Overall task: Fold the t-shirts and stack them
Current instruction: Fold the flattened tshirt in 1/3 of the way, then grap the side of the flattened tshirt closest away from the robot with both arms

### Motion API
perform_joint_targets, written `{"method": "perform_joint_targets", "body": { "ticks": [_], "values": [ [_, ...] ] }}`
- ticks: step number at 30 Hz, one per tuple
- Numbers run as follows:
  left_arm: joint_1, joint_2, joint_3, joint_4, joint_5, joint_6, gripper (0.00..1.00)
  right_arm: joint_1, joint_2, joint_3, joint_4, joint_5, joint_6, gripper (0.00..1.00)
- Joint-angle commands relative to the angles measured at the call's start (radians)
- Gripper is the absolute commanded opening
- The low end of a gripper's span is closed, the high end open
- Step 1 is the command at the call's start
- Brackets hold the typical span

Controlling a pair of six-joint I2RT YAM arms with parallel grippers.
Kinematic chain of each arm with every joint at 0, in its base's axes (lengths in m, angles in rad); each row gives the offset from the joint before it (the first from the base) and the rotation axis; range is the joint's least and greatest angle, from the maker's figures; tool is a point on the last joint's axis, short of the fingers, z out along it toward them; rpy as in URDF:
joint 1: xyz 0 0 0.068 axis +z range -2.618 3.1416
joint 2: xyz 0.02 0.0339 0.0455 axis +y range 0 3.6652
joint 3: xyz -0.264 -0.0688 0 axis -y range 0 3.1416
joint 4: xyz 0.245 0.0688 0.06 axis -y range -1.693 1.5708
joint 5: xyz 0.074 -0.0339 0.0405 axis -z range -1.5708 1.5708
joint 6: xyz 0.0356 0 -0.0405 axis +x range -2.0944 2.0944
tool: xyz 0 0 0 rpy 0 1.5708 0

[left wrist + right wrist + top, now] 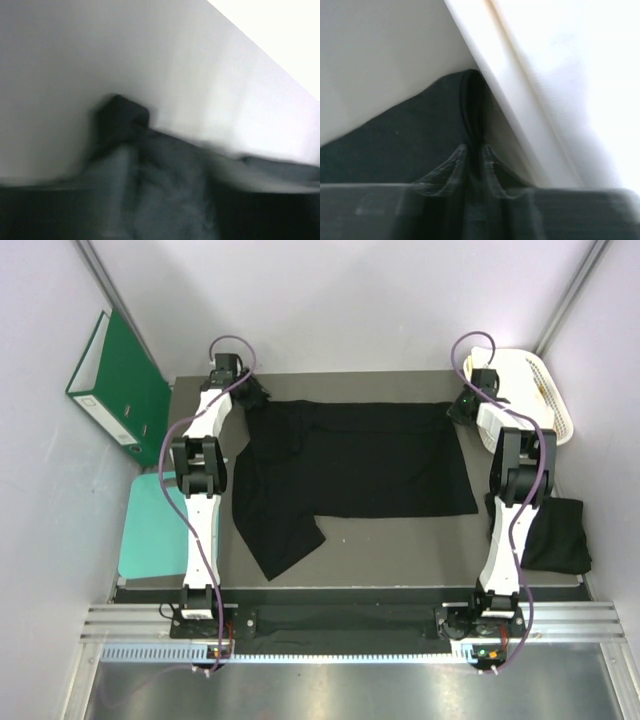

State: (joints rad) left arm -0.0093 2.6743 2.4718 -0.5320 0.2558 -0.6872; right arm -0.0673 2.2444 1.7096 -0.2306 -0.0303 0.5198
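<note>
The right gripper (474,150) clamps the spread t-shirt (360,460) at its far corner (cloth between the jaws); the left gripper (256,396) has its jaws apart.

I record the spread t-shirt (360,455) as plain black, no print. The second t-shirt (558,535) is also black. Mat (150,530): flat teal. Binder (115,375): green. Basket (545,390): white. Cables (232,337): purple. Tabletop (400,545): dull grey-brown.
</note>
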Motion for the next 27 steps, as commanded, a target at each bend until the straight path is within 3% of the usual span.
{"method": "perform_joint_targets", "body": {
  "ticks": [1,2,3,5,6,8,9,16,23,27],
  "values": [
    [0.002,-0.271,-0.131,0.133,0.094,0.006,0.89,-0.009,-0.105,-0.007,0.076,0.001,-0.049,0.31],
    [0.003,-0.321,-0.173,0.133,0.077,0.015,0.99,-0.009,-0.141,-0.024,0.079,0.009,-0.064,0.37],
    [0.003,-0.368,-0.235,0.129,0.071,0.024,0.99,-0.009,-0.176,-0.039,0.064,0.023,-0.075,0.50],
    [0.003,-0.485,-0.273,0.067,0.062,0.046,0.99,-0.006,-0.290,-0.096,0.045,0.056,-0.101,0.62],
    [0.003,-0.517,-0.315,0.043,0.060,0.049,0.99,-0.006,-0.331,-0.117,0.012,0.062,-0.106,0.75],
    [0.003,-0.615,-0.373,-0.005,0.100,0.043,0.99,-0.006,-0.457,-0.188,-0.027,0.072,-0.125,0.88],
    [0.003,-0.651,-0.414,-0.029,0.108,0.040,0.99,-0.005,-0.503,-0.215,-0.048,0.085,-0.124,1.00],
    [0.003,-1.091,-1.058,-0.123,0.096,0.020,0.99,-0.029,-0.897,-0.543,-0.272,0.107,-0.100,1.00],
    [0.003,-1.464,-1.472,-0.332,0.039,-0.044,0.99,-0.117,-1.170,-0.869,-0.403,0.009,-0.024,0.97],
    [0.002,-1.643,-1.589,-0.422,-0.010,-0.071,0.99,-0.123,-1.259,-1.002,-0.417,-0.010,0.006,0.93]
  ]
}}
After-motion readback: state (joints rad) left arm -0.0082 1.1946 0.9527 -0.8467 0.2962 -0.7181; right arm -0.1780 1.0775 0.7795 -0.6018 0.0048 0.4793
